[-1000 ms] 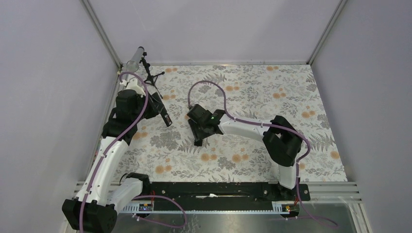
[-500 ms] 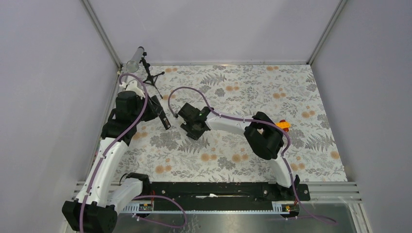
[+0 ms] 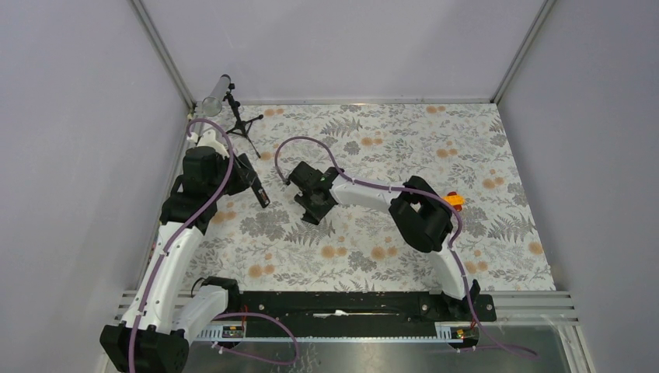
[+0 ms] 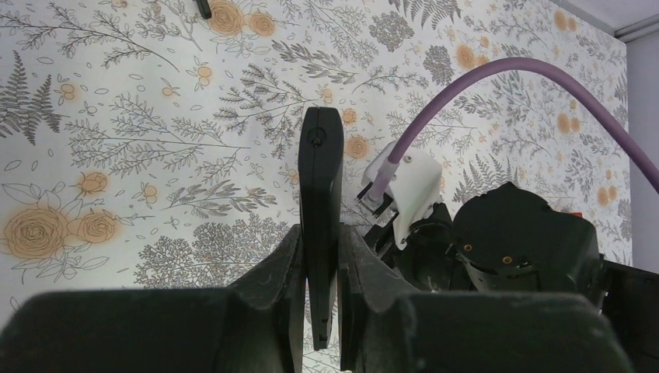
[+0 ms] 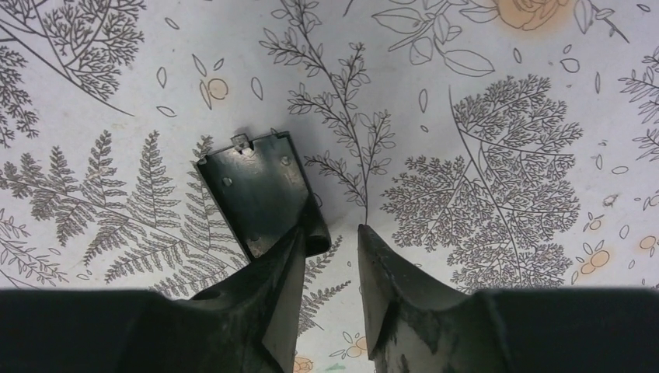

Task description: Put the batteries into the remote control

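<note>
Remote control (image 4: 320, 194) is pinched edge-on in the left pincer (image 4: 320, 237), over the far-left worktop (image 4: 155, 116). The right pincer (image 5: 332, 233), half spread, hovers beside the cover (image 5: 256, 194); it should centre on it before closing.

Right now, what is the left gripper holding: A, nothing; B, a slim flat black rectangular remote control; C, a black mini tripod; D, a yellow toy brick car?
B: in the left wrist view the left gripper is shut on the slim flat black rectangular remote control, which stands edge-on between its fingers.
</note>
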### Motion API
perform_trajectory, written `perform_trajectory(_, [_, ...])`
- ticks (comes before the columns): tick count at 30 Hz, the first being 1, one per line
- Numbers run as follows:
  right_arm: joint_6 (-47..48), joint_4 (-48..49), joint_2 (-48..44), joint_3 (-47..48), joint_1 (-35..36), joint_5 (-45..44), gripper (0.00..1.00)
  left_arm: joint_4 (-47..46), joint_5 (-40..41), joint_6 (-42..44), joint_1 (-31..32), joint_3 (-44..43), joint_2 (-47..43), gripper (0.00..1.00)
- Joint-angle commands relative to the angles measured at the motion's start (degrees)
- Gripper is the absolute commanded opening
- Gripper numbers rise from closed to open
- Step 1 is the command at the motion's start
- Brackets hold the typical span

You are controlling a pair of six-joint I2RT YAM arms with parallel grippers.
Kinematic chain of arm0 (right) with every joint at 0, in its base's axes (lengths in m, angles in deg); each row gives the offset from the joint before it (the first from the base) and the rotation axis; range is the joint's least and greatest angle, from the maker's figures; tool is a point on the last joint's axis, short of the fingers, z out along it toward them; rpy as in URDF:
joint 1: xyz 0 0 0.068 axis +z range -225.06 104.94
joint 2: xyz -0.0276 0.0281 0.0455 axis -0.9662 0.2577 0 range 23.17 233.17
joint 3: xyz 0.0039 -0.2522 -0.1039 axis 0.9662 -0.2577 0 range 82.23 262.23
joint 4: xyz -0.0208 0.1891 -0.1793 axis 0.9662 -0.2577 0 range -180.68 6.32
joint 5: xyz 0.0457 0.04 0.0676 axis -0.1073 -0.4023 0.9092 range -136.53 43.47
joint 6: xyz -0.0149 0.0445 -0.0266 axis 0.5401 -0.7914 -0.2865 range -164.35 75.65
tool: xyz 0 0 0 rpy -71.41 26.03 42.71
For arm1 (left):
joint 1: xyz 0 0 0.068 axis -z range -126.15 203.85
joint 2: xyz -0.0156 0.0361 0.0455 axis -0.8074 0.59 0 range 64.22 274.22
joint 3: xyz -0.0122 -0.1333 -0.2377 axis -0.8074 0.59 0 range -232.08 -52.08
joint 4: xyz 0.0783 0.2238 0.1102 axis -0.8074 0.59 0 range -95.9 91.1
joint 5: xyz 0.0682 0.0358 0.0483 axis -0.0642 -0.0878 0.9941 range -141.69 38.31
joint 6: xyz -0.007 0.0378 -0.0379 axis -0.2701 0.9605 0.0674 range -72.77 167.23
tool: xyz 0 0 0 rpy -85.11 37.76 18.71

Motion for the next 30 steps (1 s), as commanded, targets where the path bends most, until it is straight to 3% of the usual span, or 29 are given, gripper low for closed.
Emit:
perform_trajectory(1, [-5.1,-1.7,-3.1,3.1,-0.6,1.2,0.41,-1.4,2.5,0.1,-0.7,-1.3,-1.5,0.0])
perform_trajectory(7, [-2.4,-1.8,-5.7,3.3,-0.3,9.9,0.43,1.1,8.4,-1.4,-1.8,-2.4,-2.4,0.0])
perform_trajectory(14, [5.1,-2.4,-3.4,1.6,0.8,10.8,0.34,3.7,13.7,-3.5,-4.0,-2.3,-4.8,0.0])
perform_trajectory(30, [4.9,-2.1,1.6,2.9,1.7,9.5,0.33,2.9,9.7,-4.1,-5.4,-1.5,-3.9,0.0])
